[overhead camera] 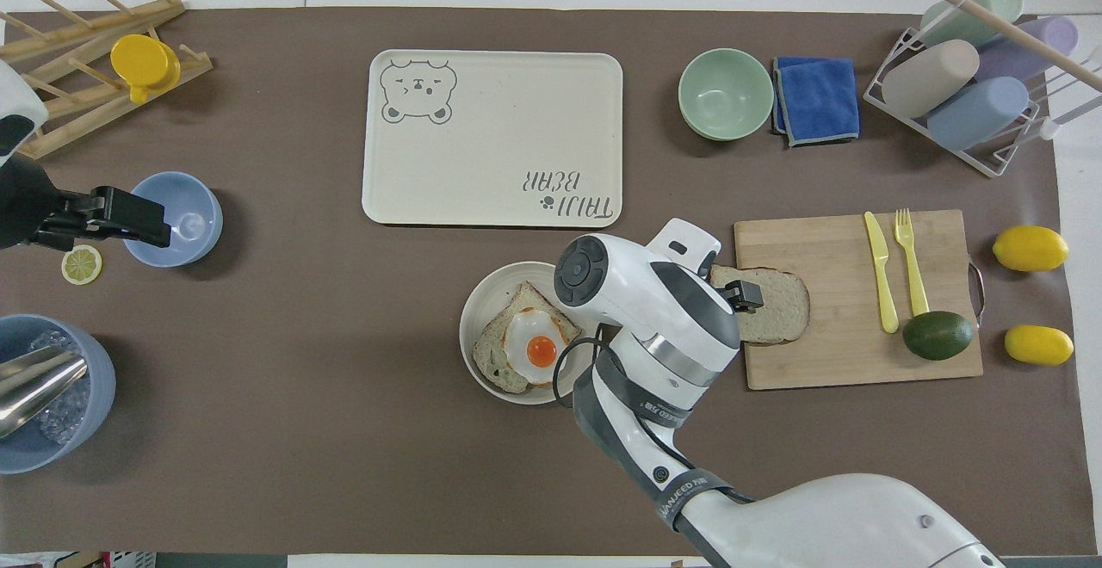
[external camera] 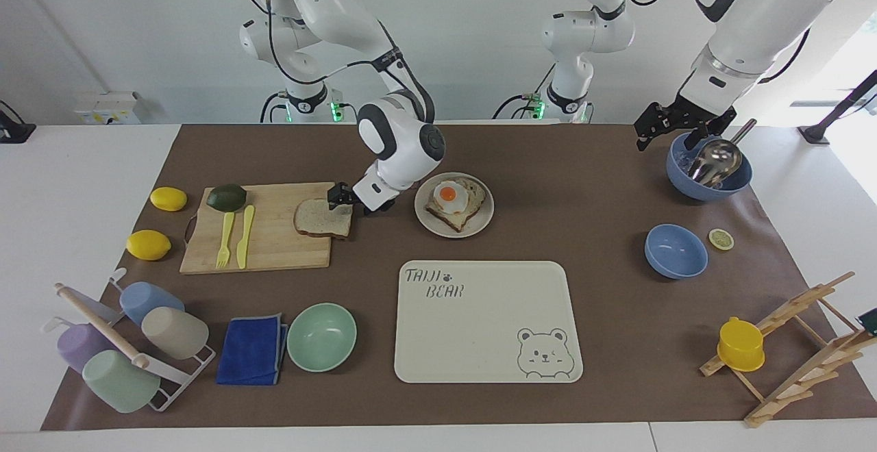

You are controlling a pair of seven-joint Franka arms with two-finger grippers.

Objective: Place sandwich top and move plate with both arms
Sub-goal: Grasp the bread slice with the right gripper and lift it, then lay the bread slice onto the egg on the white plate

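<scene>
The sandwich top (external camera: 320, 218) is a plain bread slice lying on the wooden cutting board (external camera: 267, 240), at the board's end beside the plate; it also shows in the overhead view (overhead camera: 775, 305). My right gripper (external camera: 340, 197) is low at the slice's edge nearest the plate, seen in the overhead view (overhead camera: 740, 294) over that edge. The plate (external camera: 479, 222) holds a bread slice with a fried egg (external camera: 449, 195). My left gripper (external camera: 675, 130) waits, open and empty, high above the table near the small empty blue bowl.
A cream bear-printed tray (external camera: 488, 320) lies farther from the robots than the plate. A mint bowl (external camera: 321, 336), a blue cloth (external camera: 252, 349) and a cup rack (external camera: 123, 342) are toward the right arm's end. An avocado (external camera: 226, 197), a fork and a knife lie on the board.
</scene>
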